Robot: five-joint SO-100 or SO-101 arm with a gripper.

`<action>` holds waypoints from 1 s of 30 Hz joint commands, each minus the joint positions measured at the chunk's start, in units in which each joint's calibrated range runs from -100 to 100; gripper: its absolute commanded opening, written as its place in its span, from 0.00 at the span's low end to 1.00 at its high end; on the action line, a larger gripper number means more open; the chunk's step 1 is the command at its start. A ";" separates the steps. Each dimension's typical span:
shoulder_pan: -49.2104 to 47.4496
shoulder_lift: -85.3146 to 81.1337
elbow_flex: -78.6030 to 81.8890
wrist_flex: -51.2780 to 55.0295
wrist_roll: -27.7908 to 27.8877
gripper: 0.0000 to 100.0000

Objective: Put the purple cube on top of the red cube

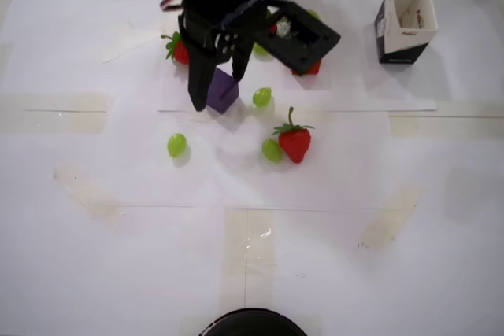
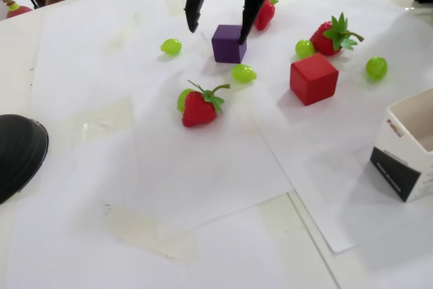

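Observation:
The purple cube (image 1: 224, 94) (image 2: 228, 43) rests on the white paper, left of a green grape. My black gripper (image 1: 217, 94) (image 2: 216, 36) is open and hangs over the cube. One finger comes down at the cube's left and the other at its right edge; whether they touch it I cannot tell. In the fixed view the red cube (image 2: 313, 78) sits on the paper to the right, apart from the gripper. In the overhead view the arm covers it except for a red sliver (image 1: 312, 68).
Strawberries (image 2: 199, 107) (image 2: 331, 35) (image 2: 265, 13) and green grapes (image 2: 171, 47) (image 2: 243, 73) (image 2: 304, 49) (image 2: 376, 68) lie scattered around the cubes. An open white and black box (image 1: 405, 21) (image 2: 409, 147) stands at the right. A black round object (image 2: 17, 153) sits at the table edge.

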 commanded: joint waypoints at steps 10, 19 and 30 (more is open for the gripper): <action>1.64 3.83 -5.68 1.03 -0.88 0.28; 1.79 4.86 -5.04 1.36 -2.15 0.23; 1.94 5.46 -4.59 2.75 -3.22 0.21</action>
